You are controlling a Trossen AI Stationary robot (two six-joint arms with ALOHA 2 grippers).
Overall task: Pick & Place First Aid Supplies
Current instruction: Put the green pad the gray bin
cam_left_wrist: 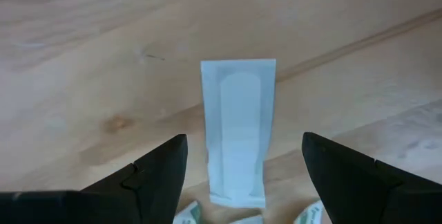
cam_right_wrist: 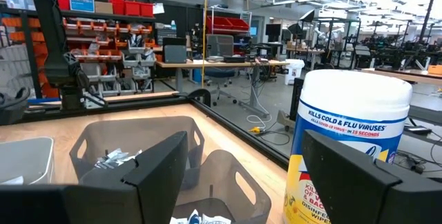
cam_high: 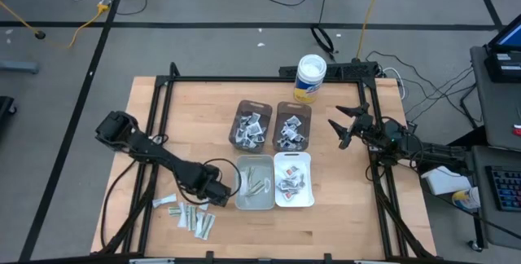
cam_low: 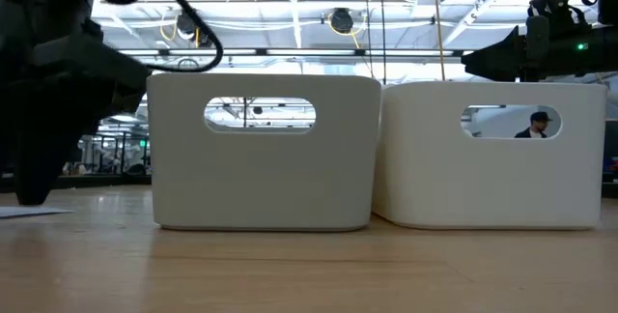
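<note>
The first aid supplies lie on the wooden table's near left: a pale strip packet (cam_left_wrist: 238, 131) flat on the wood, with several more packets (cam_high: 194, 217) beside it. My left gripper (cam_left_wrist: 244, 140) points down above that strip. It is open, with one finger on either side of the strip and clear of it. In the high view my left gripper (cam_high: 216, 192) hangs just left of the grey bin (cam_high: 255, 184). My right gripper (cam_high: 340, 129) waits open at the table's right, held level and holding nothing.
Two dark bins (cam_high: 251, 125) (cam_high: 293, 125) and a white bin (cam_high: 294, 181) hold small packets, and strips lie in the grey bin. A white tub with a yellow label (cam_high: 310, 77) stands at the far edge. Bare wood lies along the near edge to the right.
</note>
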